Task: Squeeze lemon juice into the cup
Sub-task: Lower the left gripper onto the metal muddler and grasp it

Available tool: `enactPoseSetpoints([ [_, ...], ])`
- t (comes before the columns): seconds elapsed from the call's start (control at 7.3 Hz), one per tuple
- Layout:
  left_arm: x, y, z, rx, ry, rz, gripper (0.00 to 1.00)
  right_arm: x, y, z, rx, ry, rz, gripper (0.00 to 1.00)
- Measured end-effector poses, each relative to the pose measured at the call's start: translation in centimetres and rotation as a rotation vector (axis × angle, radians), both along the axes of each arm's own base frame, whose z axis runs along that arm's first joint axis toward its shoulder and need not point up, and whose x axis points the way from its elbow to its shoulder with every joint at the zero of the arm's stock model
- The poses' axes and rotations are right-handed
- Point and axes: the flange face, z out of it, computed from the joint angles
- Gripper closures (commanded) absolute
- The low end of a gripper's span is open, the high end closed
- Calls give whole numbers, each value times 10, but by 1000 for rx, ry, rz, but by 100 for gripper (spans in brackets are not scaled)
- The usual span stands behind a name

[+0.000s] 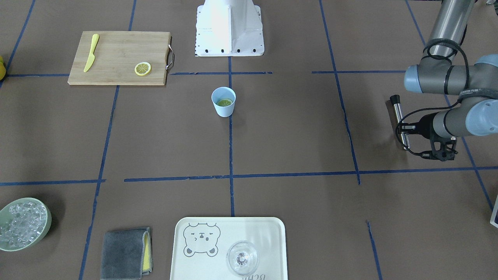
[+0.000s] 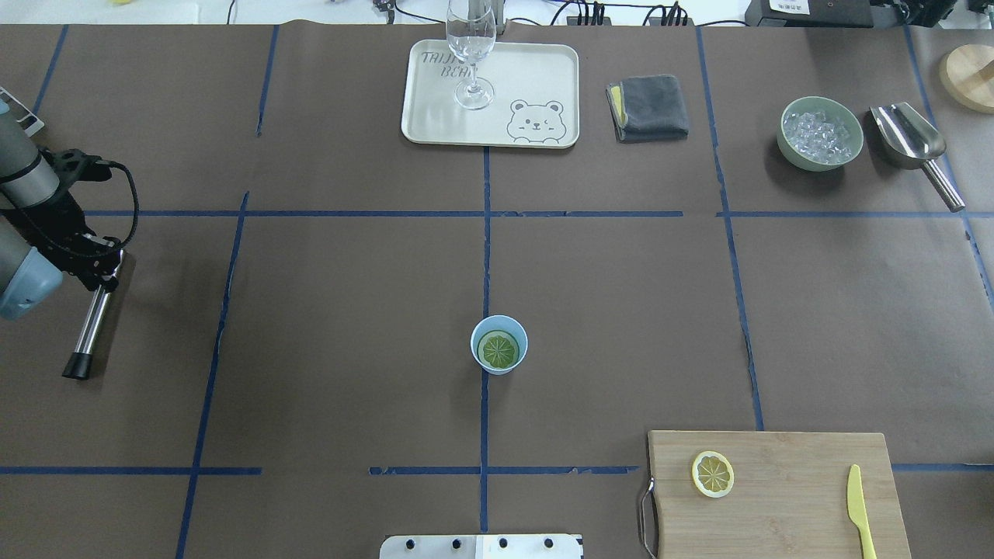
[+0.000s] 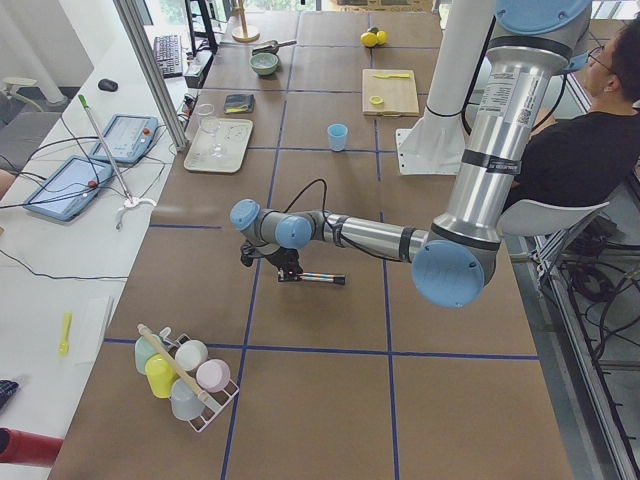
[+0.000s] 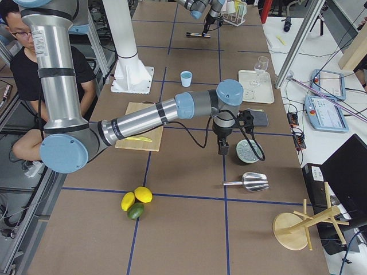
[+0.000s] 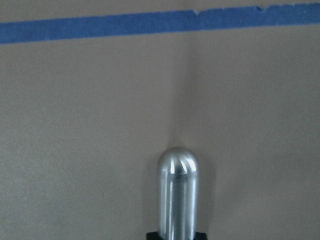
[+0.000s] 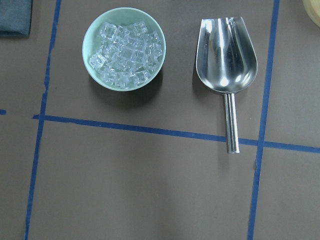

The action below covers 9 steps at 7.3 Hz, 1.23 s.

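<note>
The light-blue cup (image 1: 223,102) stands near the table's middle, also in the overhead view (image 2: 499,345). One lime slice (image 2: 498,349) lies flat inside it. A lemon slice (image 1: 142,69) lies on the wooden cutting board (image 1: 116,58). My left gripper (image 1: 403,128) is far off at the table's end, low over the paper, part open around a steel rod with a black tip (image 2: 92,322). The left wrist view shows only the rod's rounded end (image 5: 178,192). My right gripper (image 4: 223,150) hangs above the ice bowl; I cannot tell if it is open or shut.
A yellow plastic knife (image 1: 91,58) lies on the board. A tray (image 1: 186,268) holds a clear glass (image 1: 242,258). A grey cloth (image 1: 125,252), a green ice bowl (image 6: 124,47) and a steel scoop (image 6: 227,55) lie along the far side.
</note>
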Motion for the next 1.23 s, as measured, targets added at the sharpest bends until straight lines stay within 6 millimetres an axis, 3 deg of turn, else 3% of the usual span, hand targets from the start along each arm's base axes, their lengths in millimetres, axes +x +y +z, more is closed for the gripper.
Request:
enactPoseSetpoints([
  [0.14,1,1,0,1,-1,3,21,0,0,0,-1,0,0,0],
  [0.68,6,2,2,8,3,10,25,0,1,1,-3,0,2,0],
  [0.82,8,3,3,11,5,13,49,0,1,0,-3,0,3,0],
  [0.96,9,5,4,12,5,17,83,0,1,0,-2,0,3,0],
  [1.1,10,5,4,12,5,18,100,0,1,-1,-2,-1,4,0],
  [1.23,9,7,6,10,4,19,100,0,1,-2,-1,-1,4,0],
])
